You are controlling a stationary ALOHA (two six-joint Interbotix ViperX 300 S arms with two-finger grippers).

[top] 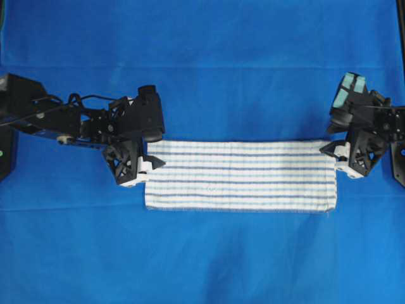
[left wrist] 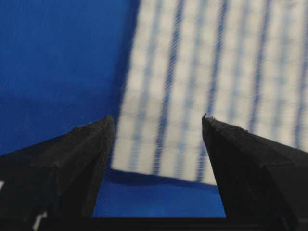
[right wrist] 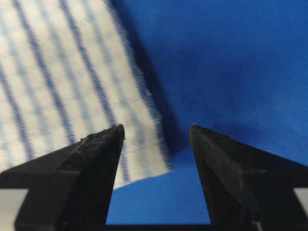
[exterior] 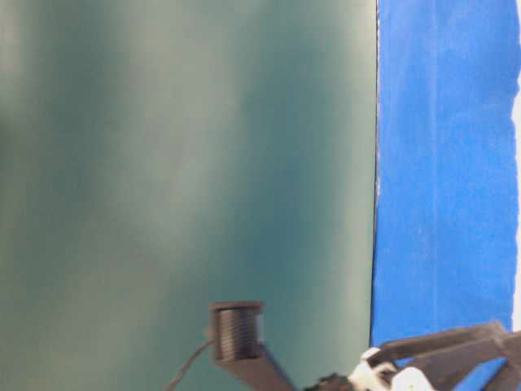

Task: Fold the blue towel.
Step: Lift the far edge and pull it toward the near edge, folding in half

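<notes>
Lying flat mid-cover, blue-striped white towel [top: 239, 175] forms long strip (judged already folded once); left gripper [top: 150, 163] and right gripper [top: 336, 158] flank short ends, jaws apart, empty, likely poised for next grasp.

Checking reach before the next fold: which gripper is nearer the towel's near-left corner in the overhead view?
Left. The left gripper stands open at the blue-striped white towel's left short edge, just above that corner. The right gripper stands open at the opposite short edge.
</notes>
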